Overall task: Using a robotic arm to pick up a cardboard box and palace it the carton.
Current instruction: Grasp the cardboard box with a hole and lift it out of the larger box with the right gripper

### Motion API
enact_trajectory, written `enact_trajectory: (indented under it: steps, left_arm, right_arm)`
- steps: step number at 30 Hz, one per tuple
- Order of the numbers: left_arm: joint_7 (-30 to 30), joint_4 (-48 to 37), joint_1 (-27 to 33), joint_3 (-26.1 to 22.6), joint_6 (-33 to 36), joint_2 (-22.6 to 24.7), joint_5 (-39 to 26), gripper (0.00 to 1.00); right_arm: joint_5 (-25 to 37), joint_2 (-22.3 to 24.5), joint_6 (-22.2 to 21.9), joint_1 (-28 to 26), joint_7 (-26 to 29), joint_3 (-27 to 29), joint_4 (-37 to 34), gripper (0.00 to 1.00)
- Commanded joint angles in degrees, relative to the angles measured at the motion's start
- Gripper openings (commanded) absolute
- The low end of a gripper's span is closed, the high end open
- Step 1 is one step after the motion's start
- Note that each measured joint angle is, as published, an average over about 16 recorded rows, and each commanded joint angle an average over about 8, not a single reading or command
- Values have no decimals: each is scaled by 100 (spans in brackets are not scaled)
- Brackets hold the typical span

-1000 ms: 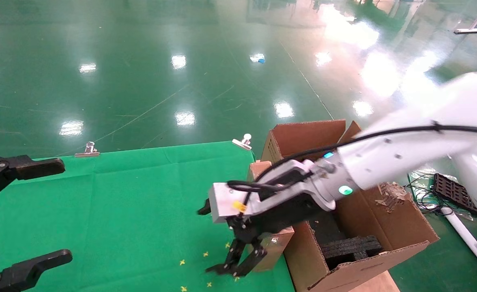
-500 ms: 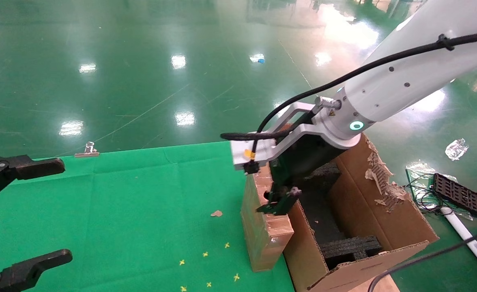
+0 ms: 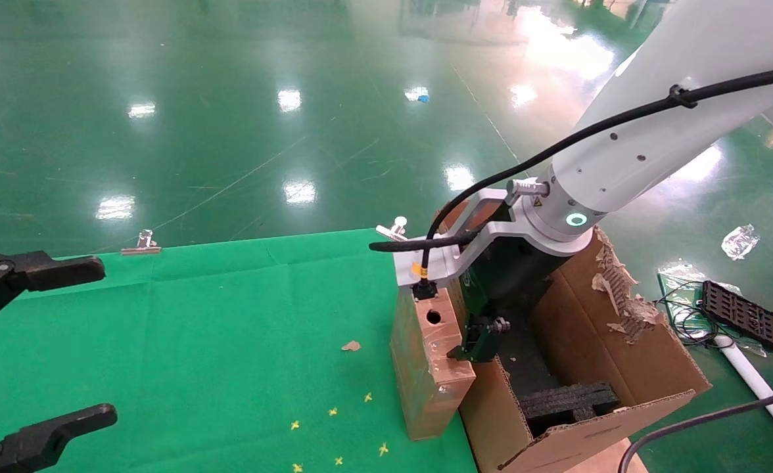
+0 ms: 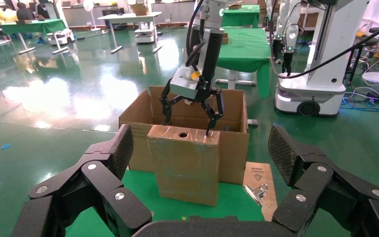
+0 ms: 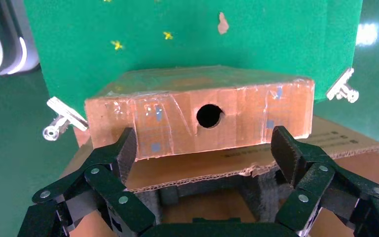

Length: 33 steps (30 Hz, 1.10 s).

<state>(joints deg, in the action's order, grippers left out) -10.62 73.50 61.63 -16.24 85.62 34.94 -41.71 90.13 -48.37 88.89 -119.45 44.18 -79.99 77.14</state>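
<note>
- Cardboard box [image 3: 429, 364] stands upright on the green worktop [image 3: 215, 341], at its edge, touching the carton [image 3: 623, 368] wall; round hole in its top face. Not lifted yet.
- Right tool [image 4: 191, 109] of robotic arm [image 3: 630, 151] hangs above box top, fingers spread along its length w/o contact – prob. lining up a top grasp.
- Left tool [image 4: 202, 197] parked at the worktop's other side, fingers apart, holding nothing.
- Carton holds black foam inserts [image 3: 567, 401]; box must go up & over the wall.

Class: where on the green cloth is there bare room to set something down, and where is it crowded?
Free: the wide cloth between the left hand and the cardboard box, bar one scrap and some yellow crosses.

Crowded: the edge where the box abuts the carton, with the right hand open above.
</note>
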Motion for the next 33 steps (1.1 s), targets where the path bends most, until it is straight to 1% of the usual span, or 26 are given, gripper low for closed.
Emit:
enact_trajectory:
  steps: [1,3,6,10,13,17,21,26,27,28,29,30,31,33]
  left_arm:
    - [0,0,0,-1,0,0,1,100]
    - [1,0,0,-2,-1,-1,1,100]
    - [1,0,1,-3,-1,-1,2,100]
    - [2,0,1,-5,-2,-2,3,100]
    - [3,0,1,-6,-3,-2,4,100]
    - [4,0,2,-7,-3,-3,5,100]
    - [5,0,2,-9,-4,-4,6,100]
    - [6,0,2,-11,-5,-5,8,100]
    - [6,0,2,-11,-5,-5,8,100]
    - [6,0,3,-12,-5,-5,8,100]
    - [6,0,3,-12,-5,-5,8,100]
    - [6,0,3,-13,-6,-5,9,98]
    - [7,0,3,-13,-6,-5,9,92]
    - [7,0,3,-14,-6,-6,10,75]
  right_arm:
    - [13,2,-50,-65,37,-72,23,100]
    - [-56,6,-16,-137,442,-109,-53,100]
    - [-305,-17,64,-210,1241,-169,-364,100]
    - [-789,-102,136,-222,2230,-266,-1159,100]
    - [-1013,-201,126,-213,2735,-366,-1738,100]
    - [-1079,-357,119,-171,3097,-552,-2185,100]
    - [-1173,-483,84,-49,3184,-693,-2484,100]
    - [-1118,-678,21,91,3227,-859,-2805,100]
    - [-1105,-714,9,114,3230,-883,-2850,93]
    - [-1094,-745,-1,134,3227,-904,-2884,83]
    - [-1081,-774,-9,152,3222,-924,-2910,71]
    - [-1070,-798,-18,167,3215,-941,-2926,58]
    - [-1061,-819,-26,183,3209,-956,-2936,46]
    - [-1040,-850,-38,207,3200,-986,-2941,21]
